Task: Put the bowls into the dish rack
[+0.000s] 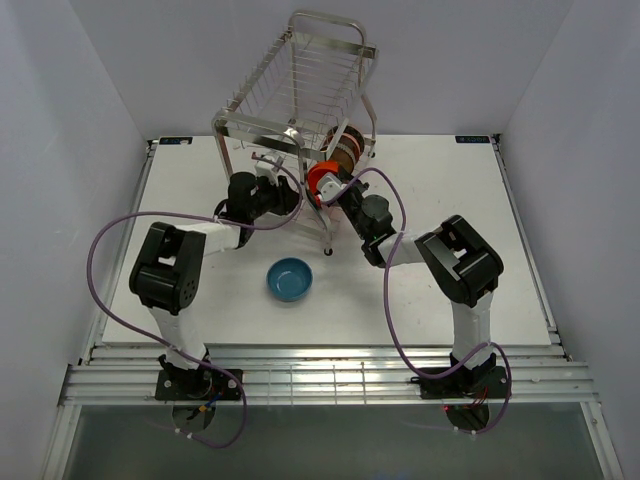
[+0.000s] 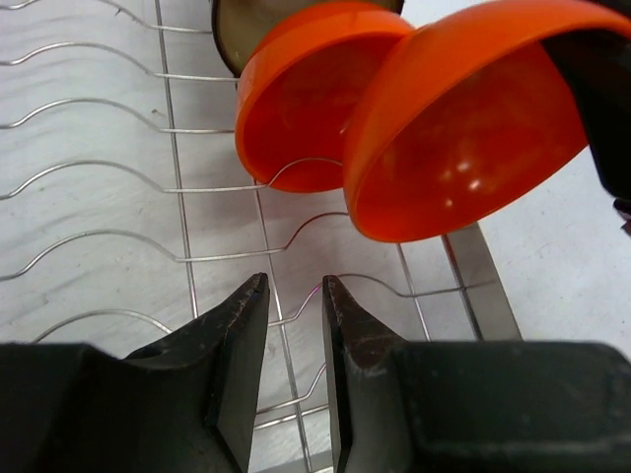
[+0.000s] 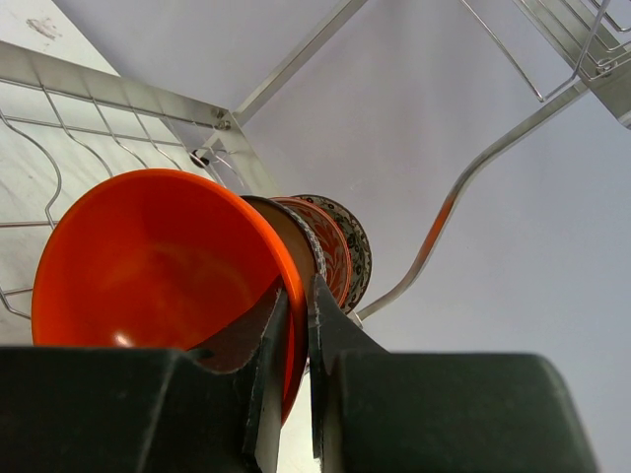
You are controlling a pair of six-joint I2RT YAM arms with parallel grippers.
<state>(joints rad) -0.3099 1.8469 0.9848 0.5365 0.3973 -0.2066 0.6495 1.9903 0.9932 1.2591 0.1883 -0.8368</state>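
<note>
The dish rack (image 1: 300, 70) stands at the back middle of the table. My right gripper (image 1: 330, 190) is shut on the rim of an orange bowl (image 1: 320, 180), holding it tilted over the right end of the lower tier. In the right wrist view the gripper (image 3: 296, 286) pinches that bowl (image 3: 148, 256); behind it stand the brown (image 3: 296, 232), red-and-white (image 3: 333, 251) and grey patterned (image 3: 360, 251) bowls. In the left wrist view the held bowl (image 2: 463, 128) is next to a second orange bowl (image 2: 296, 108) standing in the slots. My left gripper (image 2: 294, 284) is open and empty over the rack wires (image 2: 177, 187). The blue bowl (image 1: 290, 278) lies on the table.
The rack's tubular legs (image 1: 328, 225) stand between the two grippers. The upper basket tier (image 1: 290, 85) overhangs the bowls. White walls enclose the table on three sides. Purple cables loop beside both arms.
</note>
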